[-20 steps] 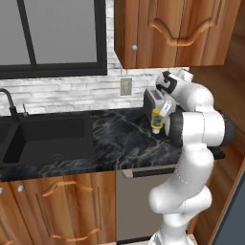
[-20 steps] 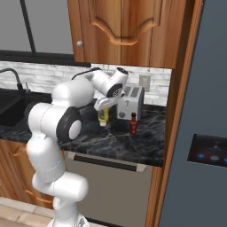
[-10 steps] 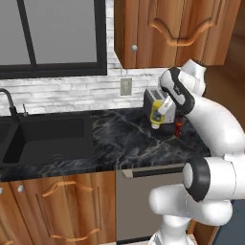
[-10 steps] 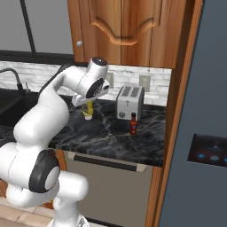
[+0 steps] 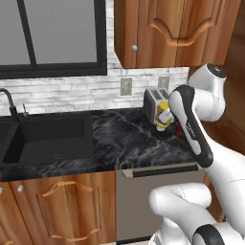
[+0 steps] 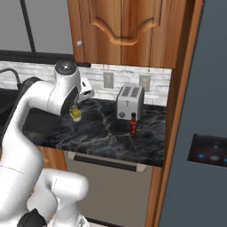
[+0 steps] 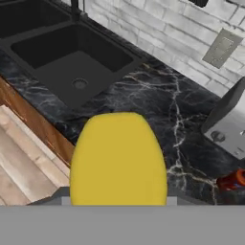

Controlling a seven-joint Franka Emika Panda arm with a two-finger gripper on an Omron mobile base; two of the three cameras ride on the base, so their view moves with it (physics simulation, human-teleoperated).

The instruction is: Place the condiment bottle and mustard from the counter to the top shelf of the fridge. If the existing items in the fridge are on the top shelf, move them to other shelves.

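One yellow mustard bottle [image 5: 164,116] hangs in the air above the black marble counter [image 5: 124,143], clamped in the gripper [image 5: 167,120], which holds it in front of the toaster in the left base view; from the right base view the bottle [image 6: 76,113] shows just under the arm's wrist, lifted clear of the counter [image 6: 102,131]. In the hand view the bottle [image 7: 118,160] rises as a broad yellow shape between the fingers, whose tips are hidden by it. One small red condiment bottle [image 6: 133,124] stands upright on the counter, just in front of the single silver toaster [image 6: 129,102] and apart from the mustard. Two wall sockets [image 6: 108,80] sit on the white brick wall behind the toaster. One black sink [image 5: 45,139] lies well to the left, with one dark tap [image 5: 9,103] behind it. The grey fridge door [image 6: 199,133] stands at the right.
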